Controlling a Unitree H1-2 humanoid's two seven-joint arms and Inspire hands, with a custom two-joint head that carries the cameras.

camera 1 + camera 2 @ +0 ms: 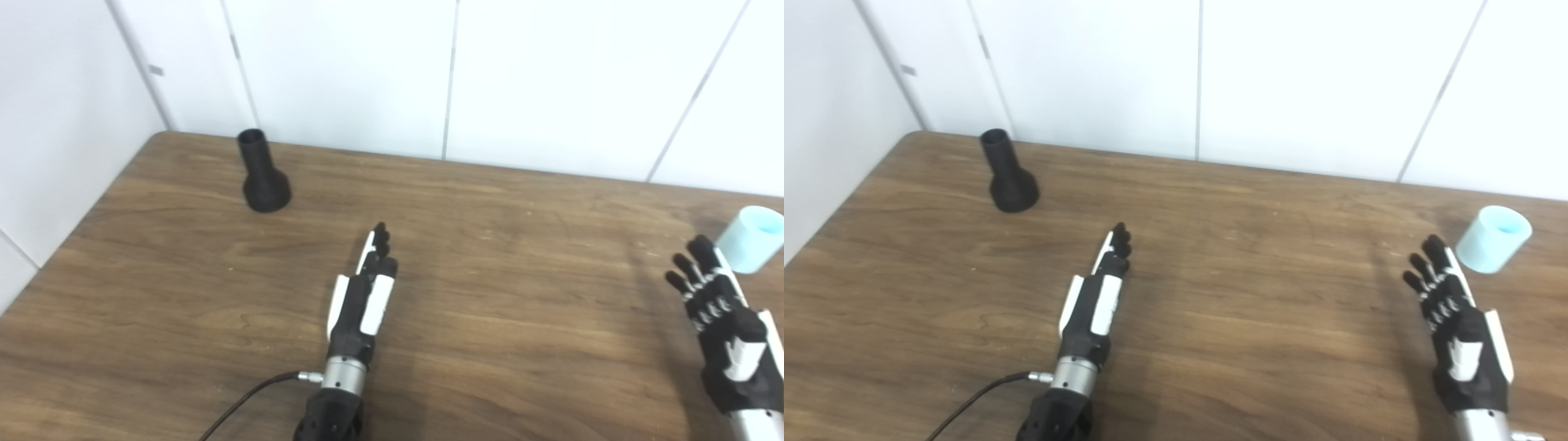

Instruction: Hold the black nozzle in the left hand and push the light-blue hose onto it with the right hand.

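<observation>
Nozzle (pixel 1010 177) near far-left table (pixel 1213 343) edge; hose (pixel 1491 240) far right, beside right hand (pixel 1454 324).

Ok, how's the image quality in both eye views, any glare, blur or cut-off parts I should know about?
Left eye view: soft overall, wall washed out bright, light-blue hose clipped by the right edge, faint shadows under the left hand. Right eye view: same softness, but the hose, black nozzle and right hand sit fully in frame; no glare on the table.

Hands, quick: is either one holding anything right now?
Left hand: open, fingers straight, holding nothing.
Right hand: open, fingers apart, holding nothing.
</observation>
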